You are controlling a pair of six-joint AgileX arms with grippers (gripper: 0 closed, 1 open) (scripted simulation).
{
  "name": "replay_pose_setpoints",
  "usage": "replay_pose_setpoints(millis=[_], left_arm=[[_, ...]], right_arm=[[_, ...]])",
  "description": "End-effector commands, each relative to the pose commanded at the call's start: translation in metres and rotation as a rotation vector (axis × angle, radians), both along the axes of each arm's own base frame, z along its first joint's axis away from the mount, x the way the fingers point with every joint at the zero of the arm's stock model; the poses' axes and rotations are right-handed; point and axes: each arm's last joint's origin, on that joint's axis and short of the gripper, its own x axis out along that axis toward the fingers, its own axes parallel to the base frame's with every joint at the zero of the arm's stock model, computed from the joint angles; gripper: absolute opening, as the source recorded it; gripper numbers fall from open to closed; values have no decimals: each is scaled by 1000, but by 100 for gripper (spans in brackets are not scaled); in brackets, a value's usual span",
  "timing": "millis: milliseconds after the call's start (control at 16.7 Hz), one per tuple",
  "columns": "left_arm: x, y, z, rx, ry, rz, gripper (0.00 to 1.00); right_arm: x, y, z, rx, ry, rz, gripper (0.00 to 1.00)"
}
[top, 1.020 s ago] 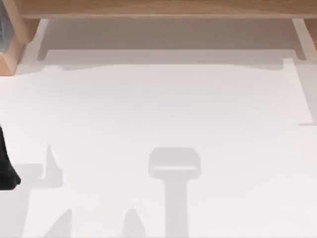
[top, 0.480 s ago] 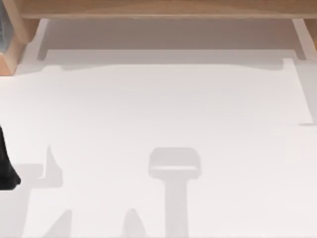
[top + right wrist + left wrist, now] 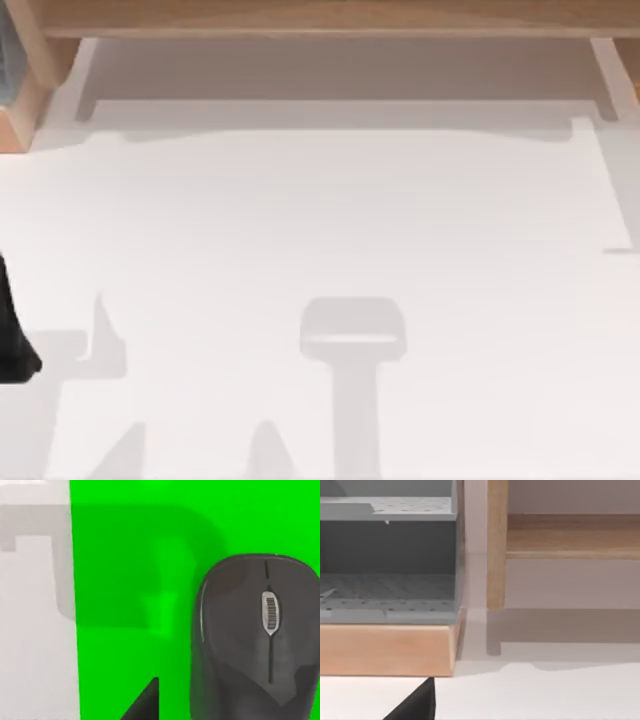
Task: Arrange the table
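Fingers of either arm cannot be judged open or closed: a dark fingertip (image 3: 415, 705) pokes into the left wrist view, another dark tip (image 3: 145, 702) into the right wrist view. From above, the left arm (image 3: 12, 330) sits as a dark shape at the left edge of the white desk (image 3: 330, 220), which fills most of that view, with a light wooden frame (image 3: 320, 15) along its far side. Grey shadows lie on the desk's near part. The left wrist view faces a grey perforated shelf unit (image 3: 387, 560) on a wooden base (image 3: 385, 650). The right wrist view looks at a dark computer mouse (image 3: 255, 640) lying on a bright green mat (image 3: 130, 580) beside bare white desk.
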Motion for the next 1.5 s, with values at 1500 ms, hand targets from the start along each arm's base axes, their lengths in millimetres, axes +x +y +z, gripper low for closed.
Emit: replay_pose_setpoints(millis=[1500], left_arm=[[0, 0, 0, 0, 0, 0, 100]], right_arm=[[44, -2, -29, -558, -839, 588, 100]])
